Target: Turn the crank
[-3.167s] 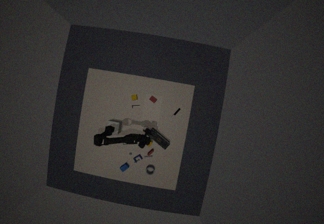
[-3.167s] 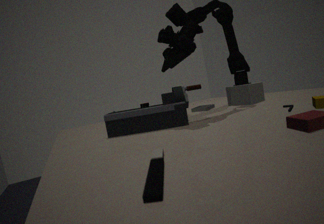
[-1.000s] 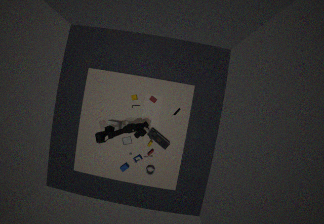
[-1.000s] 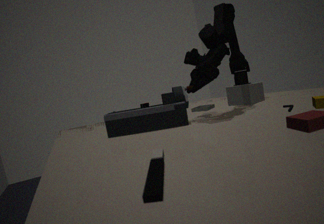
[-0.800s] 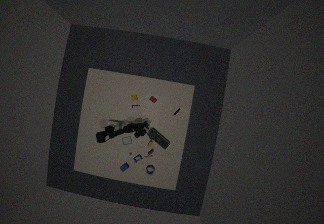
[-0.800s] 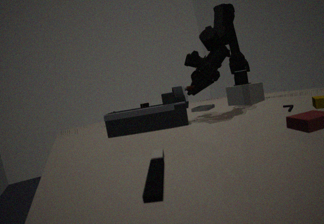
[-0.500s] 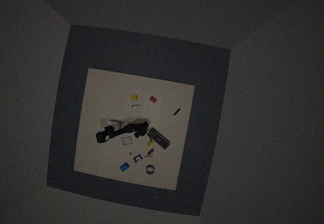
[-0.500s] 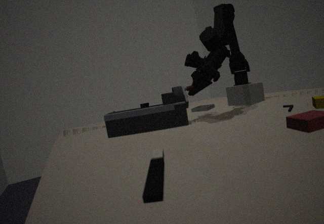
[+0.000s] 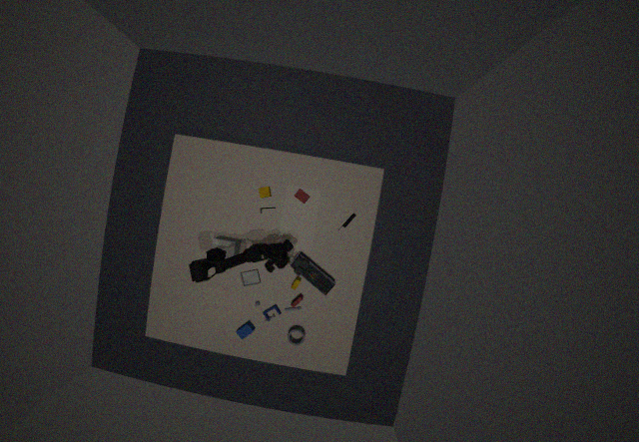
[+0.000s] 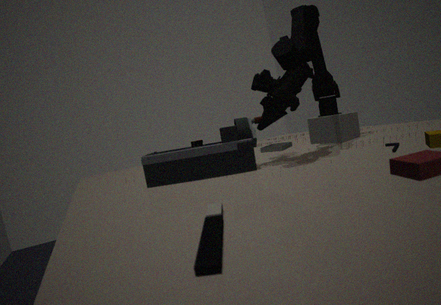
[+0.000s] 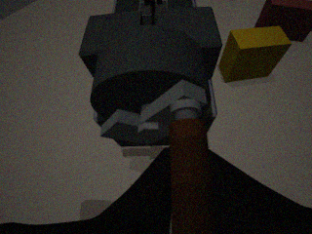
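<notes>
The machine (image 9: 315, 273) (image 10: 199, 168) (image 11: 156, 54) is a long dark grey box with a rounded housing at its near end. Its crank arm (image 11: 171, 99) is light grey and sits in front of the housing. The orange-brown handle (image 10: 256, 120) (image 11: 187, 185) sticks out from the crank arm's right end in the wrist view. My gripper (image 10: 259, 127) (image 11: 183, 154) is shut on the handle, with one dark finger on each side. The slide's red pointer and the brass zero marks cannot be made out in these dark views.
A yellow block (image 9: 296, 282) (image 11: 253, 54) and a red block (image 9: 297, 299) (image 11: 290, 17) stand close beside the machine. A black bar (image 9: 348, 220) (image 10: 210, 244) and another red block (image 9: 302, 196) (image 10: 416, 164) lie on its other side. A blue block (image 9: 246, 329) lies farther off.
</notes>
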Tool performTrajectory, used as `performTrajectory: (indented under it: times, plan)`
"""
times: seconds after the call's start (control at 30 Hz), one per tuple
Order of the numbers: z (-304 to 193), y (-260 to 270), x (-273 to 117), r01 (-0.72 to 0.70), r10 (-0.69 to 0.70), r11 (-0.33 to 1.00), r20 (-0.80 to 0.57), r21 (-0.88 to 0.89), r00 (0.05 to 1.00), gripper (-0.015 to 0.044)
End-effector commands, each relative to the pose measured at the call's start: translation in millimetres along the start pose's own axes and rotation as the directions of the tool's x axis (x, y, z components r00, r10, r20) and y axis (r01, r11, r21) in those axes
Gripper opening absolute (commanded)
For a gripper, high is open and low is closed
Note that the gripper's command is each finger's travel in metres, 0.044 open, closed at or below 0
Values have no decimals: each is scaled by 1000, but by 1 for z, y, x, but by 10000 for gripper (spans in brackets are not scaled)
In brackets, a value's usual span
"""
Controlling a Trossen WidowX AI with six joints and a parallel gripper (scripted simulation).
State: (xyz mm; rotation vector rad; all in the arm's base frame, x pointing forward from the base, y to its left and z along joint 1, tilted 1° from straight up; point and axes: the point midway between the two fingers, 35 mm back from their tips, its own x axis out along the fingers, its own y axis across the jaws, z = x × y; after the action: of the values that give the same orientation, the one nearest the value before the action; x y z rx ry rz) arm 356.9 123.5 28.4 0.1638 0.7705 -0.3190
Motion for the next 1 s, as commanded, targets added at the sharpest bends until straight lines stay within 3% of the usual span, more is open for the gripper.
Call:
performTrajectory:
  times: [0.0, 0.97]
  plan:
    - [-1, -1, 1, 1, -1, 1000, 2, 0, 1000, 0]
    - [-9, -11, 9, 2, -2, 1000, 2, -1, 1000, 0]
